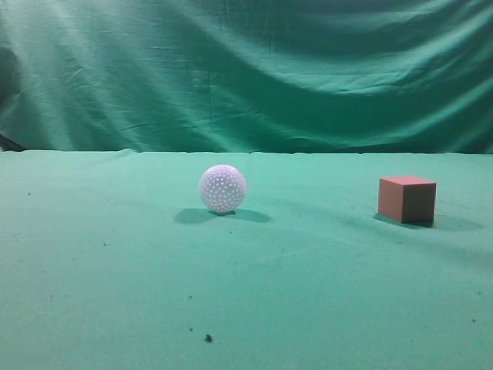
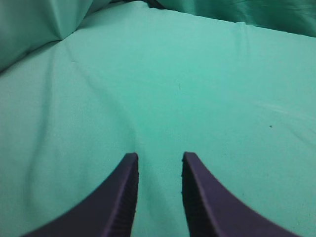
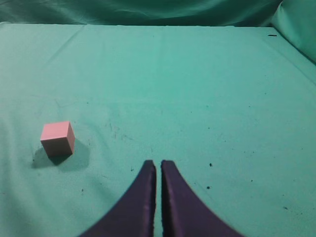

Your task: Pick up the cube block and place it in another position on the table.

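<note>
The reddish-brown cube block [image 1: 407,199] rests on the green table [image 1: 323,293] at the right of the exterior view. It also shows in the right wrist view [image 3: 58,138], far to the left of my right gripper [image 3: 158,163], which is shut and empty above the cloth. My left gripper [image 2: 159,156] is open and empty over bare green cloth; the cube is out of its view. Neither gripper shows in the exterior view.
A pale pink dimpled ball [image 1: 223,188] sits on the table left of the cube, about a third of the table's width away. A draped green backdrop [image 1: 246,69] hangs behind the table. Small dark specks [image 1: 208,338] dot the cloth near the front.
</note>
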`<action>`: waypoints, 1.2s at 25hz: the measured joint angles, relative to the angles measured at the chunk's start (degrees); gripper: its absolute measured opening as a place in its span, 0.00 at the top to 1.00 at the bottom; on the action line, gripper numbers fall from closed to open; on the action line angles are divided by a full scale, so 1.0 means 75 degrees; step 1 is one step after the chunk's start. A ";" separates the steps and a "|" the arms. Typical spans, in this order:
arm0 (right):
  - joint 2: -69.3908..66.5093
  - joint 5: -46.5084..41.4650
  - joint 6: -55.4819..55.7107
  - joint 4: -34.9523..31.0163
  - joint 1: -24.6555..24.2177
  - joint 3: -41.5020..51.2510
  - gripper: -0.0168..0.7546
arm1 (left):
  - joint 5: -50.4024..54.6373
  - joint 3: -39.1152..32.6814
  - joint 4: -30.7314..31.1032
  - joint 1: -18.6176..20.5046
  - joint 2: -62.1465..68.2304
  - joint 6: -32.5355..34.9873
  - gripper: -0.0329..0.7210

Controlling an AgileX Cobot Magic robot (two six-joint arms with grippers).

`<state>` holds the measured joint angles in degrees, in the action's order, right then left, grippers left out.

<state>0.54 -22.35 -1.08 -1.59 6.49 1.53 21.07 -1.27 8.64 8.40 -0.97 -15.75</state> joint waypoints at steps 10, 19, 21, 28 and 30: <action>0.0000 0.0000 0.0000 0.0000 0.0000 0.0000 0.98 | 0.0000 0.0000 0.0000 0.0000 0.0000 0.0000 0.64; 0.0000 0.0231 -0.0086 0.0240 0.0000 0.0000 0.98 | 0.0000 0.0000 0.0000 0.0000 0.0000 0.0000 0.64; 0.0000 0.0976 -0.0086 -0.0013 0.0000 0.0010 0.98 | 0.0000 0.0000 0.0000 0.0000 0.0000 0.0000 0.64; 0.0011 0.3618 -0.0086 -0.0618 0.0000 -0.0141 0.98 | 0.0000 0.0000 0.0000 0.0000 0.0000 0.0000 0.64; -0.0043 0.2438 -0.0101 -0.0618 0.0000 -0.0674 0.98 | 0.0000 0.0000 0.0000 0.0000 0.0000 0.0000 0.64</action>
<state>0.22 -4.06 -1.84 -6.23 6.49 -3.53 21.07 -1.27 8.64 8.40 -0.97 -15.75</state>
